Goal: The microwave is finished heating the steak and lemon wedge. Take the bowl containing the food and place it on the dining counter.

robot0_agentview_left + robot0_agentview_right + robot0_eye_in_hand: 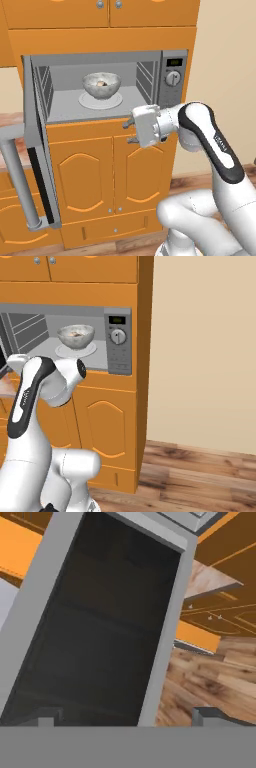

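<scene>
Microwave (100, 85) door (37, 150) swung fully open to the left of the gripper (131, 131), bar handle (20, 182) sticking out low on that side. Gripper sits below the cavity sill, in front of the orange cabinet doors (115, 172), pointing left toward the open door. In the hand view the two fingertips (47, 718) sit wide apart with nothing between them, so the jaws look open and empty. Bowl (101, 85) is up and behind the jaws, on the white plate (100, 101) inside the cavity, with the steak (102, 83) a small reddish bit in it; lemon too small to tell. Risks, as a judgement: rising from here could clip the sill or the door edge; a rim pinch could tip the bowl or drag the plate out; the handle is a snag on retreat. Left base view shows door, handle and gripper; right base view shows the control panel (118, 341) with its dial and the wooden floor (200, 476); hand view shows the door's black glass (95, 627) close ahead.
</scene>
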Tool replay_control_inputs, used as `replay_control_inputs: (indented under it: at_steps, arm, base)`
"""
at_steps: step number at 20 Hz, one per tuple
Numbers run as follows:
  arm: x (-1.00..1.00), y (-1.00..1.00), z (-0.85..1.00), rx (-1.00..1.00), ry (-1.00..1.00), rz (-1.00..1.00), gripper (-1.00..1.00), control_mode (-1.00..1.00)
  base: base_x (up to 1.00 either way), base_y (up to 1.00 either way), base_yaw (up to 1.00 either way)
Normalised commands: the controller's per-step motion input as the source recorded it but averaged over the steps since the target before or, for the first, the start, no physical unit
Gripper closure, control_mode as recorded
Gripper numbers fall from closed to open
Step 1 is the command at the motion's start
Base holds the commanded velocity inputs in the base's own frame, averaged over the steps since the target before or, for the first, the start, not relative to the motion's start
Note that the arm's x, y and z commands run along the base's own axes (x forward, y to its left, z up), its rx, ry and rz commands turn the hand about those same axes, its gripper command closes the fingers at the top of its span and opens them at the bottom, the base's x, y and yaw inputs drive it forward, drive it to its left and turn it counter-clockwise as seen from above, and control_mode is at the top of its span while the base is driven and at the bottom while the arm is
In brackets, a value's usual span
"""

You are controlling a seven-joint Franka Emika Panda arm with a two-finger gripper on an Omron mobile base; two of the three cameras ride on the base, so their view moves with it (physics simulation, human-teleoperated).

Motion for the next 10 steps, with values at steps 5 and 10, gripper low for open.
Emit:
replay_control_inputs:
  at_steps: [5,10]
  arm:
    - [0.55,-0.75,0.48,-0.01,-0.11,-0.42,-1.00,-1.00]
    - [0.55,-0.60,0.34,-0.05,-0.04,-0.50,-1.00,-1.00]
  base:
    - [0.00,0.00,0.00]
    - [0.00,0.00,0.00]
